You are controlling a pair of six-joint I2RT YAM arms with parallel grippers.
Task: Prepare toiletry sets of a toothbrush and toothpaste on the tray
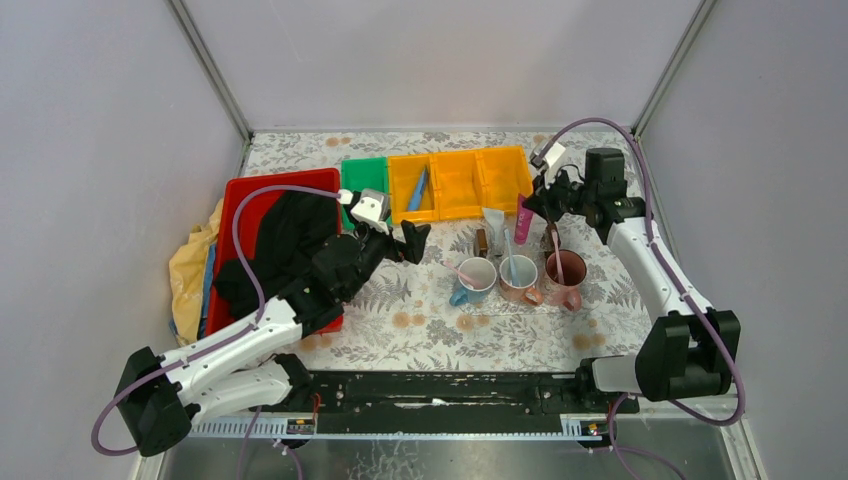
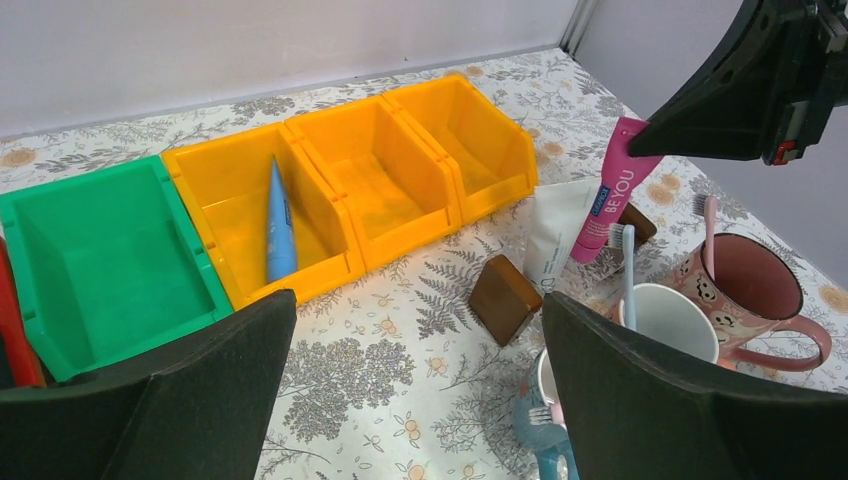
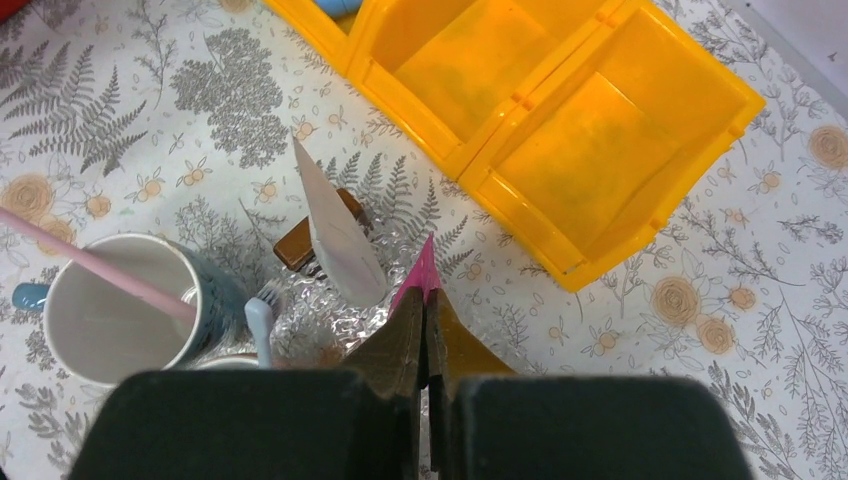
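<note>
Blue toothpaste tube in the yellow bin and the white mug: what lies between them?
The yellow bin's wall and a brown block lie between the blue toothpaste tube and the white mug; the left wrist view shows it.

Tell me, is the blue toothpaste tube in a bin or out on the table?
In a bin: the blue toothpaste tube lies inside the yellow bin next to the green bin.
</note>
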